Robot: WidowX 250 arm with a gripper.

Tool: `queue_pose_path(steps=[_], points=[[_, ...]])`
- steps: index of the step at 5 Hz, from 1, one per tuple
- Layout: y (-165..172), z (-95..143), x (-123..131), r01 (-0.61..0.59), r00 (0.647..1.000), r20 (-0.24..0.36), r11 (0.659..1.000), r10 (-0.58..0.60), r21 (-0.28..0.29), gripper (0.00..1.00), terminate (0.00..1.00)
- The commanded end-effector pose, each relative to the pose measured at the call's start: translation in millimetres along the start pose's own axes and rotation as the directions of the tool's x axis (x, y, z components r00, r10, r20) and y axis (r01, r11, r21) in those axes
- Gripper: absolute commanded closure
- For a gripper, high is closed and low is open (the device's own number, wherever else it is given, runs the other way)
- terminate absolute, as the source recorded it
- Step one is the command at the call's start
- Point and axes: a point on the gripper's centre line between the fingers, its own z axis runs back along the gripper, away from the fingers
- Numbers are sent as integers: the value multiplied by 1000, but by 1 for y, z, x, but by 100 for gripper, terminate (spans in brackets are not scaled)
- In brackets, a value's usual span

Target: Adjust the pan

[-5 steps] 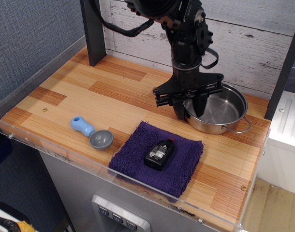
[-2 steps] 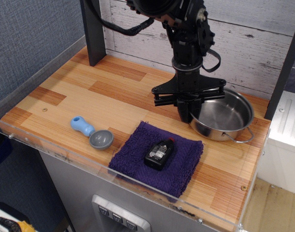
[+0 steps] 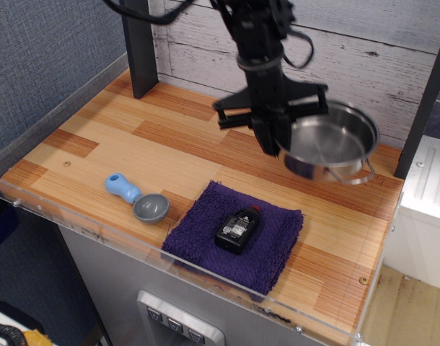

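Observation:
The pan point(image 3: 334, 140) is a round shiny stainless-steel vessel with thin wire loop handles. It hangs above the right back part of the wooden table, tilted with its open side toward the camera. My gripper point(image 3: 275, 143) is shut on the pan's left rim and holds it in the air. The black arm comes down from the top of the view. One wire handle point(image 3: 353, 175) shows at the pan's lower right.
A purple towel point(image 3: 236, 234) lies at the front with a small black bottle point(image 3: 238, 228) on it. A grey scoop with a blue handle point(image 3: 137, 198) lies to its left. A black post point(image 3: 140, 47) stands at the back left. A clear acrylic rim edges the table.
The gripper closed on the pan's left rim and lifted it off the table. The pan has risen and tilted, and the arm has moved up and slightly left.

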Motion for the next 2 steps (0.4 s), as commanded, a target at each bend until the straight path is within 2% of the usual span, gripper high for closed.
queue_pose_path(steps=[1, 2], points=[[27, 71, 22, 34, 993, 111, 996, -24, -87, 100, 0], [59, 82, 35, -11, 991, 135, 997, 21, -77, 100, 0]])
